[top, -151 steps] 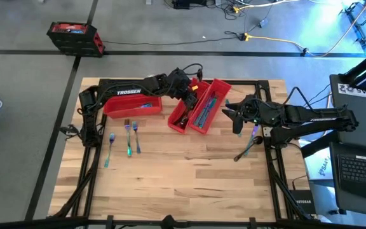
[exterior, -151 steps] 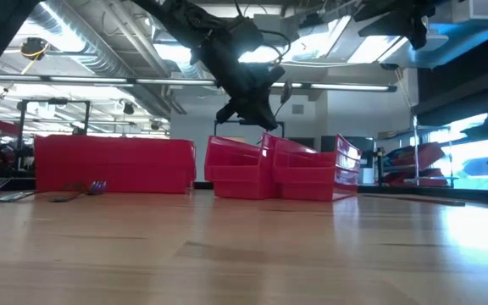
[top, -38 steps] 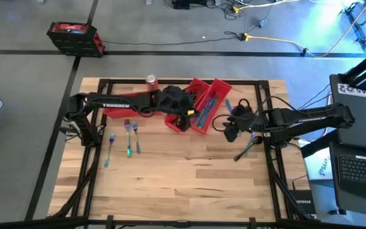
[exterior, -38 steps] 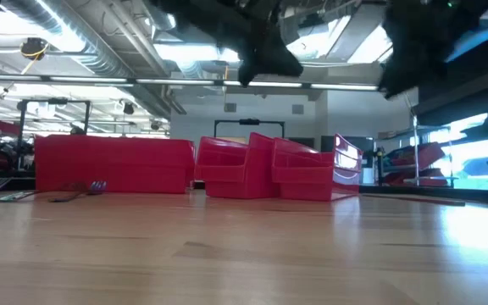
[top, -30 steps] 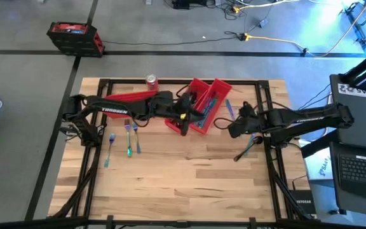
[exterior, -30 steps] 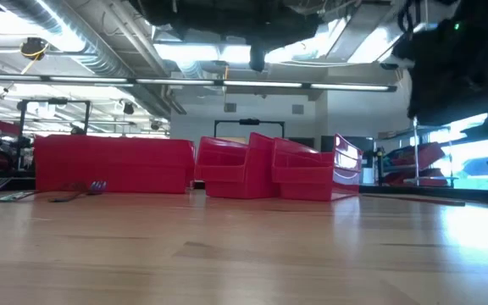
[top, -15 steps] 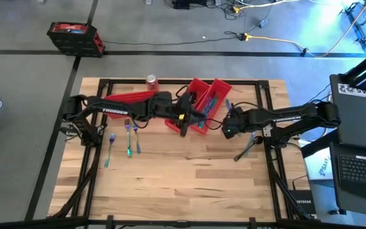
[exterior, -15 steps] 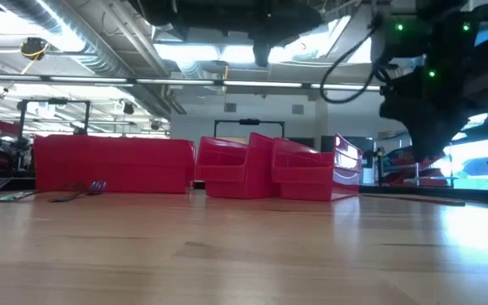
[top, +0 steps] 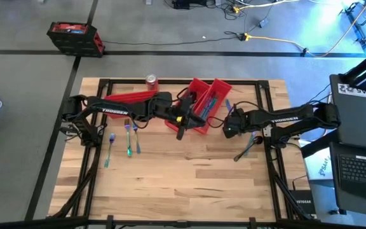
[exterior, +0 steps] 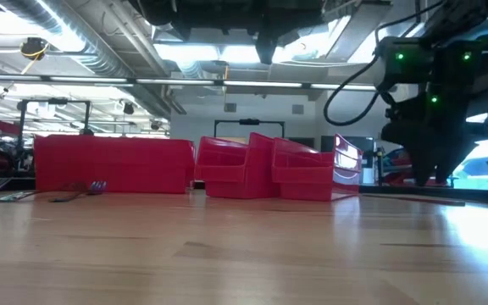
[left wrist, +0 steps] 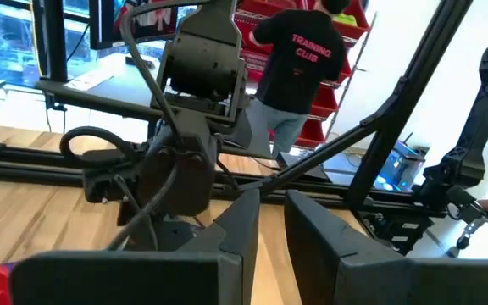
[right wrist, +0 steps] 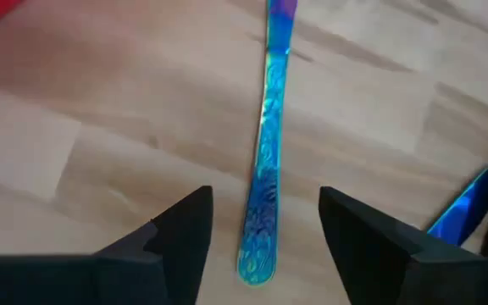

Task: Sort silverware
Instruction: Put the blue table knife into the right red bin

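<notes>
Since half-second ago: right arm settled lower, right of paired red bins (top: 200, 105). Left claw (top: 180, 133) fingers together, empty, just front of bins. Right claw (right wrist: 261, 246) fingers apart, straddling iridescent knife handle (right wrist: 265, 161) flat on worktop (top: 170, 178). Risk: thin flat handle slips or skids when fingers close; second blue utensil (right wrist: 464, 203) nearby could get nudged.

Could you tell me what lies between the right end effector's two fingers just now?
In the right wrist view, the handle of an iridescent blue utensil lies on the bare wooden table between the open fingers of the right end effector, not yet gripped.
</notes>
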You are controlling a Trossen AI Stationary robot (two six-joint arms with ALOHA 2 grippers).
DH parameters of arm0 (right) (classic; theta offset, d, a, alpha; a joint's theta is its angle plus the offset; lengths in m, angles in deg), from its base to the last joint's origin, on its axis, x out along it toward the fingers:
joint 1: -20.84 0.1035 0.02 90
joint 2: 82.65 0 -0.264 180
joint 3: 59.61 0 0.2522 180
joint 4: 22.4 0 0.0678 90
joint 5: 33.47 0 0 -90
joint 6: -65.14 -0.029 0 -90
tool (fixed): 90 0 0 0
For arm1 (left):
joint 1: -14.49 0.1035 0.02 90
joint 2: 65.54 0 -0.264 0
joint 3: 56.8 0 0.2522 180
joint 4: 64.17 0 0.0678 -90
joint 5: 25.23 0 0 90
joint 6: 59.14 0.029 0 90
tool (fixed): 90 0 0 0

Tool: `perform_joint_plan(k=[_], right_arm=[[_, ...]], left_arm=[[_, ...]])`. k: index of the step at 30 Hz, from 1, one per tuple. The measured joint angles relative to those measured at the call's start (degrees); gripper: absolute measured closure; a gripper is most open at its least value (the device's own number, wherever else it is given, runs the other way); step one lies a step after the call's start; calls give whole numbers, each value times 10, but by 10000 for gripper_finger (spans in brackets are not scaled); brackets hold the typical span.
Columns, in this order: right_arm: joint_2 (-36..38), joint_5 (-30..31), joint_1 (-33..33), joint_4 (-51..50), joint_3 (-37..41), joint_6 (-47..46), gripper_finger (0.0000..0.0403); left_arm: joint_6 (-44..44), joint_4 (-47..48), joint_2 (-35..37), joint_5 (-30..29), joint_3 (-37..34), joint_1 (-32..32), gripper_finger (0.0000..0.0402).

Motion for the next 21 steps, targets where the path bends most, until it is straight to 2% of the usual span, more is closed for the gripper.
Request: perform_joint_plan(k=[7, 16, 21], right_arm=[[-6, 14, -31, 61, 33, 35, 185], [-18, 5, -34, 124, 75, 36, 185], [-18, -1, -34, 127, 75, 38, 204]], left_arm=[[11, 3, 0, -1, 0, 1, 357], [3, 9, 0, -8, 0, 2, 357], [5, 10, -1, -28, 0, 3, 357]])
